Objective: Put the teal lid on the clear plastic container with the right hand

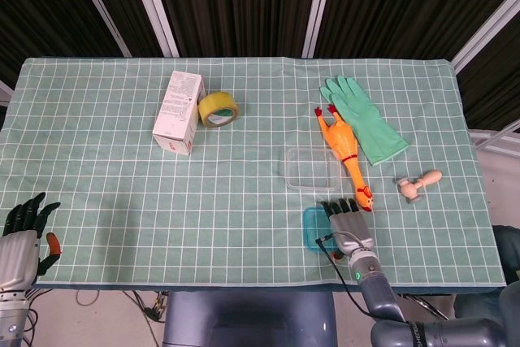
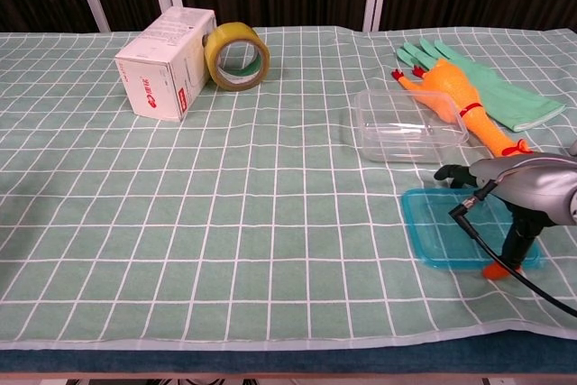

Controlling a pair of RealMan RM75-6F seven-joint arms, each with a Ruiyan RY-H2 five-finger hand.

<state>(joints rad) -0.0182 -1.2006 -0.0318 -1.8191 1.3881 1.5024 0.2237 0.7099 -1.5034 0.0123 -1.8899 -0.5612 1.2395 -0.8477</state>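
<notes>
The teal lid (image 1: 312,230) (image 2: 437,227) lies flat on the checked cloth near the table's front right. My right hand (image 1: 348,223) (image 2: 530,185) is stretched over the lid's right half, fingers pointing toward the container. Its orange-tipped thumb reaches down to the lid's near right edge. The lid still rests on the cloth. The clear plastic container (image 1: 310,168) (image 2: 406,128) stands open just beyond the lid, apart from the hand. My left hand (image 1: 23,232) hangs off the table's front left corner, fingers apart and holding nothing.
An orange rubber chicken (image 1: 344,152) (image 2: 464,110) lies right of the container, with a green glove (image 1: 362,119) beyond it. A small wooden piece (image 1: 418,184) sits far right. A white box (image 1: 179,111) and a yellow tape roll (image 1: 218,108) stand at the back left.
</notes>
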